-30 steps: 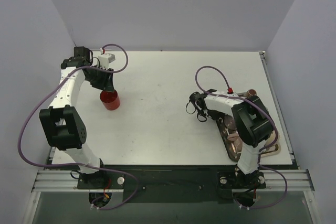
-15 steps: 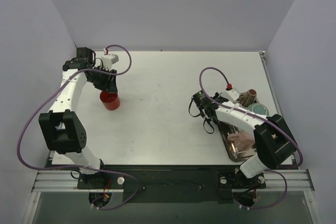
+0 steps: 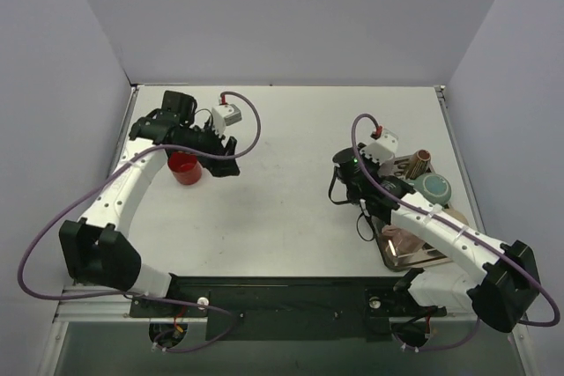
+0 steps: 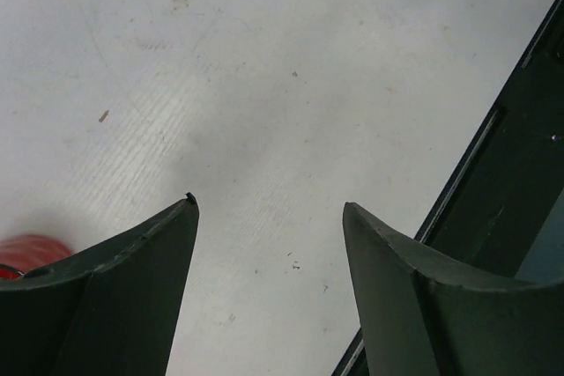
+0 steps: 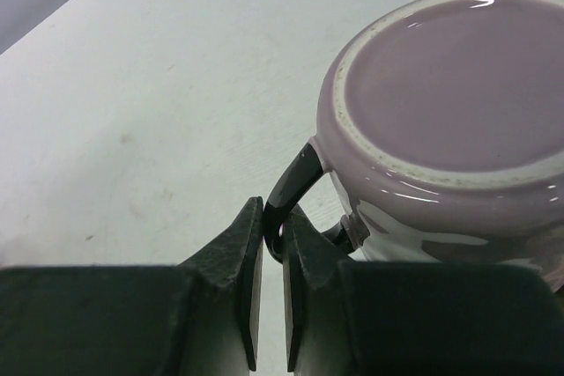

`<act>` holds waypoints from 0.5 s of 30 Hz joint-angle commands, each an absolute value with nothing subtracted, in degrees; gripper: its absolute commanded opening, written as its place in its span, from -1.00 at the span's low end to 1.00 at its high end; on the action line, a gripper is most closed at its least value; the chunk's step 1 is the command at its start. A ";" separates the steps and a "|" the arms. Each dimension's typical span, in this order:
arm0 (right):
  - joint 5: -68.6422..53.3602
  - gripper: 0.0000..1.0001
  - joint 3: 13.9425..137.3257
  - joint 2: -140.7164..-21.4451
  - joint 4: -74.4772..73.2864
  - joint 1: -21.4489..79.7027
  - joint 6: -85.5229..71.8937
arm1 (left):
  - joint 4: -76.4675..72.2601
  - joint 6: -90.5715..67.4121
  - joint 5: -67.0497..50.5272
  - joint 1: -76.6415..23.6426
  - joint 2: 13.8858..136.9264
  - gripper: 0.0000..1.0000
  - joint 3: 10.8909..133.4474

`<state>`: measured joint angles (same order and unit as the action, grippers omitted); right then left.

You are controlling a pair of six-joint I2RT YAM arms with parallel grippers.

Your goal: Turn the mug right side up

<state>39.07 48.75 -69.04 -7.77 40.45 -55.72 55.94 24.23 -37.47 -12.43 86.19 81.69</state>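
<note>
In the right wrist view a lilac mug (image 5: 449,103) is held upside down above the white table, base up, its black handle (image 5: 295,187) pointing at the camera. My right gripper (image 5: 273,217) is shut on that handle, one finger on each side. From above, the right gripper (image 3: 345,180) sits right of centre, and the arm hides the mug. My left gripper (image 3: 231,161) hangs open over bare table at the back left, nothing between its fingers (image 4: 132,288).
A red cup (image 3: 184,167) stands just left of the left gripper, and its edge (image 4: 25,253) shows in the left wrist view. A tray (image 3: 441,254) at the right edge holds a teal bowl (image 3: 432,188), a brown cup (image 3: 421,159) and a pinkish dish (image 3: 401,239).
The left gripper has swung right. The right arm has stretched out from the tray side, and its jaws have shut on the mug's handle.
</note>
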 commanded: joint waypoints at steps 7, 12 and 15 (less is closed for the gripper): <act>25.84 -1.00 57.74 -61.61 -0.44 45.96 -52.28 | 1.25 21.71 -40.07 -22.66 61.02 0.75 54.09; 25.05 -1.00 60.91 -61.61 3.51 51.66 -54.93 | -20.20 24.44 -37.72 -29.95 51.95 0.85 37.46; 24.09 -1.00 62.57 -62.57 7.46 54.84 -56.16 | -31.15 23.38 -31.92 -32.08 51.07 0.80 31.76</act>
<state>24.75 57.89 -63.22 -2.09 51.05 -54.43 -6.28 23.40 -37.60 -29.87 52.60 36.51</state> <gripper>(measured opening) 0.056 0.913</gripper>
